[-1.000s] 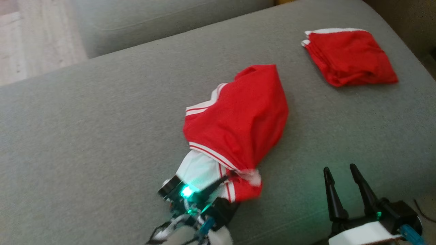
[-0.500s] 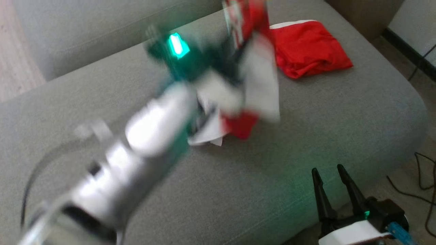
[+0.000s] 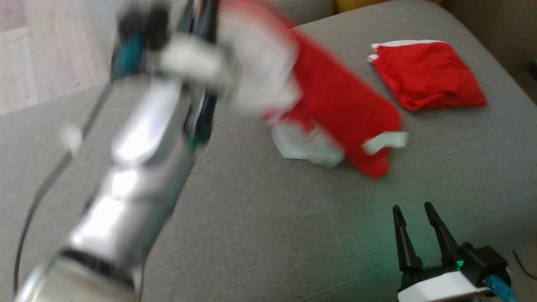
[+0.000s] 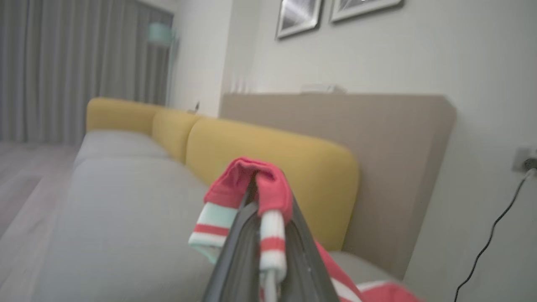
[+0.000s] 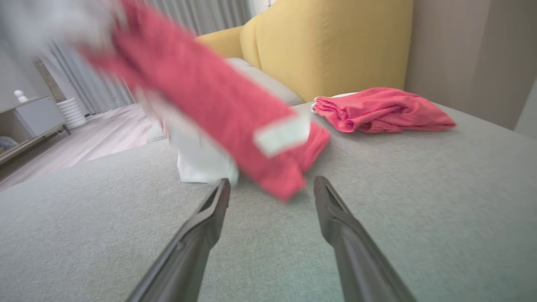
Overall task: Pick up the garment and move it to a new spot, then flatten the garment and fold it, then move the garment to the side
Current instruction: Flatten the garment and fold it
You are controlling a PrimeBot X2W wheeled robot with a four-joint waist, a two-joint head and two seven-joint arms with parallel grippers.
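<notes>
The garment (image 3: pixel 335 113) is red with white panels and striped trim. It hangs blurred in the air over the grey sofa seat (image 3: pixel 260 243), its lower end trailing down to the right. My left gripper (image 3: pixel 207 16) is raised high at the upper left, shut on the garment. In the left wrist view the left gripper (image 4: pixel 254 180) pinches a red fold with striped trim (image 4: pixel 268 235). My right gripper (image 3: pixel 413 209) rests low at the lower right, open and holding nothing. From the right wrist, the right gripper (image 5: pixel 272 184) points at the dangling garment (image 5: pixel 209 96).
A second red garment (image 3: pixel 426 79), folded, lies at the far right of the seat; the right wrist view shows the folded piece (image 5: pixel 381 111) too. Yellow backrests (image 4: pixel 268 155) line the sofa's far side. Wooden floor (image 3: pixel 50 50) lies beyond the left edge.
My left gripper closed on the garment's near edge and swung it up off the seat to the upper left. The right gripper stayed open. The head camera shifted briefly and came back.
</notes>
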